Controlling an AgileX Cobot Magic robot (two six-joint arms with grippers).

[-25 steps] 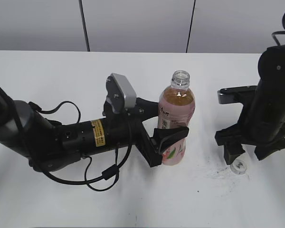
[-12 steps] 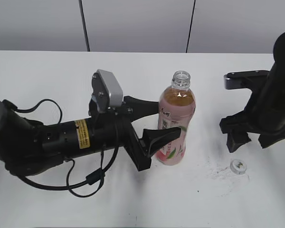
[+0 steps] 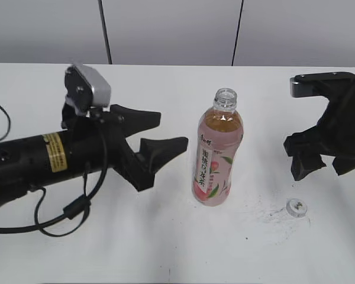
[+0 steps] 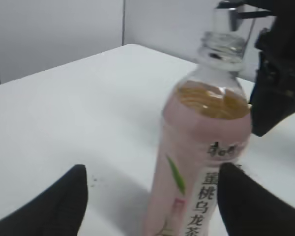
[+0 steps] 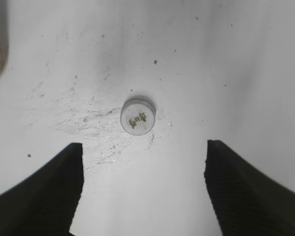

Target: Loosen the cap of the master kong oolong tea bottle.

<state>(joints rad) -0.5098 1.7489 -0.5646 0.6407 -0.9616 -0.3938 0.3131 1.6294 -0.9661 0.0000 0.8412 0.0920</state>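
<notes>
The exterior view looks down at a slant across the bench [image 3: 165,248]. The left wrist view sits low and near, facing the bottle [image 4: 201,162] side-on. The right wrist view looks straight down on the cap [image 5: 137,116], which the exterior view also shows.

White table [image 3: 165,248], scuffed grey smudges [image 3: 271,216] on its right part, pale panelled wall [image 3: 165,29] behind

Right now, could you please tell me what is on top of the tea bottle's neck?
Nothing: the bottle stands open, and its cap lies top-up on the table. The cap's underside is hidden.
</notes>
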